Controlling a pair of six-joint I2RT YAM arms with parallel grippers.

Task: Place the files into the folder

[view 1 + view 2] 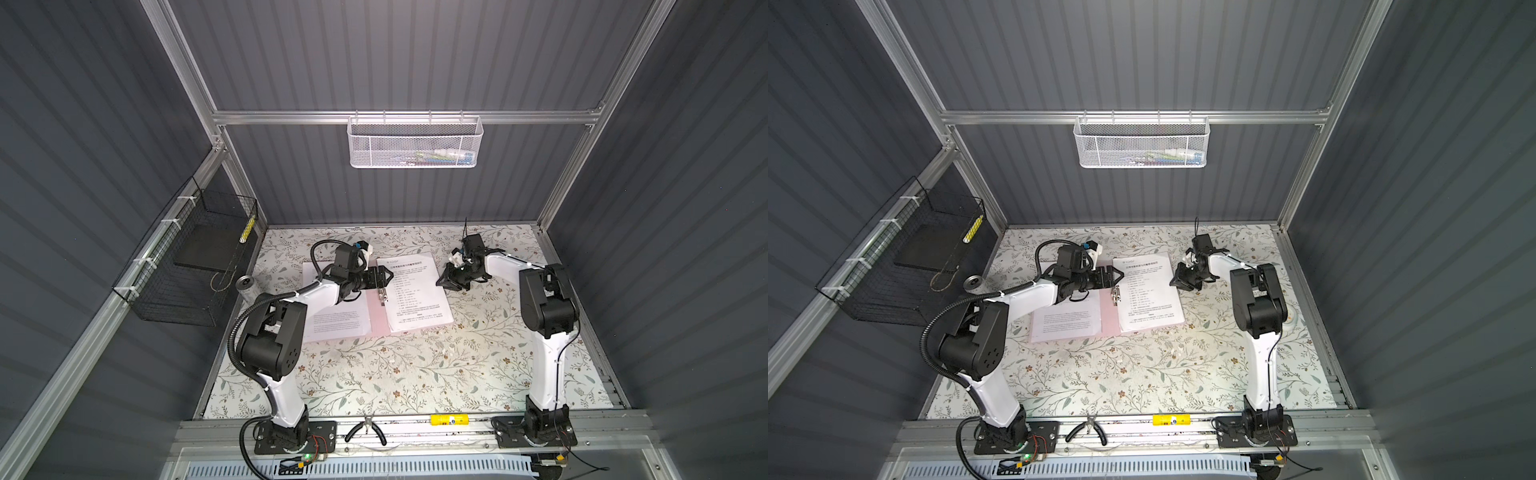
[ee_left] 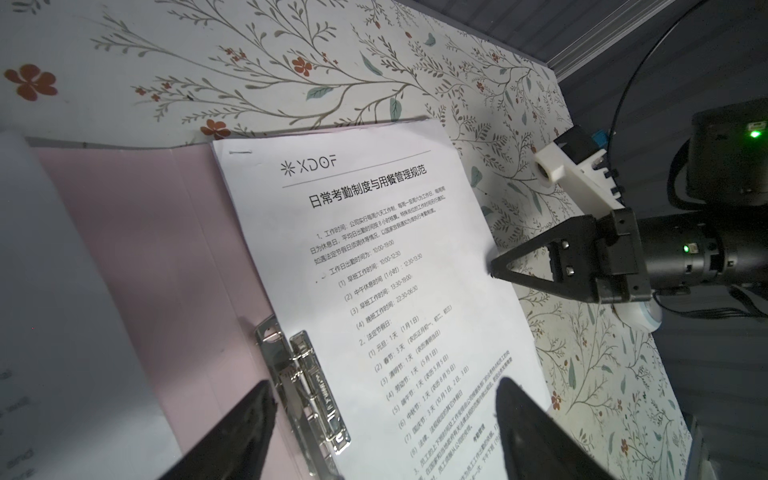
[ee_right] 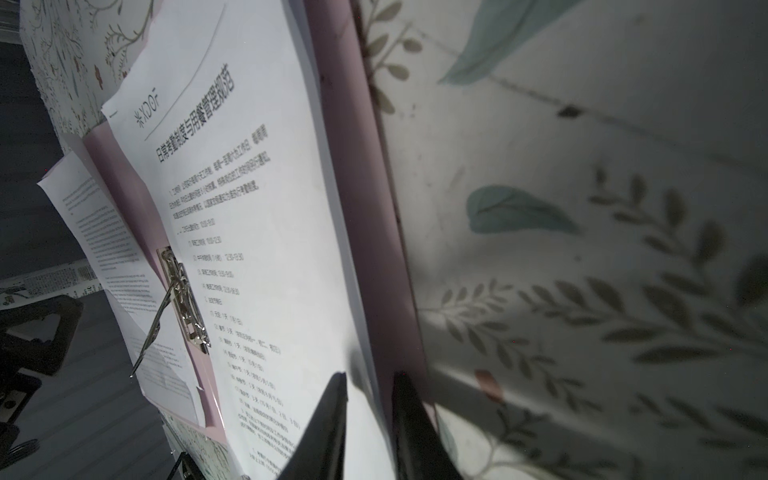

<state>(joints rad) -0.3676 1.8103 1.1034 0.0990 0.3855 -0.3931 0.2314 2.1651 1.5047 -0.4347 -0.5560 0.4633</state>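
At the far middle of the desk (image 1: 415, 374), the left end effector (image 1: 384, 277) hangs just above the metal clip (image 1: 382, 296), its jaws wide apart and holding nothing. The clip sits at the spine of the folder (image 1: 377, 319), which lies open and flat. The right end effector (image 3: 370, 374), jaws set at a narrow gap, straddles the outer edge of the right-hand sheet (image 1: 415, 295) and the pink leaf beneath it; whether it pinches them cannot be told. Of the files (image 1: 1148, 291), this sheet rests on the folder's right leaf, its inner edge against the clip. A second sheet (image 1: 338, 322) lies on the left leaf, partly hidden by the left arm.
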